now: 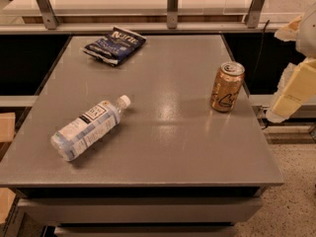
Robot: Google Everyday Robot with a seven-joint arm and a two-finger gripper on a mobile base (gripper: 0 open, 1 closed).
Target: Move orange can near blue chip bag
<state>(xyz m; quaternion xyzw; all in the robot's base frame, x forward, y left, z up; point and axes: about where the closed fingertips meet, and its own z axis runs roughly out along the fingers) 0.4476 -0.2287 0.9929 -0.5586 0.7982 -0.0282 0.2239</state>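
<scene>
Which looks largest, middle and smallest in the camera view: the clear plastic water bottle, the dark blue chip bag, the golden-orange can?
1. Clear plastic water bottle, nearest the camera.
2. Dark blue crinkled chip bag; farther back, so perhaps truly larger.
3. Golden-orange metal can.
The cream gripper hangs right of the can.

The grey rectangular table (163, 154) is carrying three items. The golden-orange metal drink can (227, 87) is standing upright near the right edge. The dark blue crinkled chip bag (114, 44) is lying flat, far left. The clear plastic water bottle (89, 128) is lying sideways, near left. The cream-coloured gripper (289, 100) is hanging beyond the right edge.
</scene>
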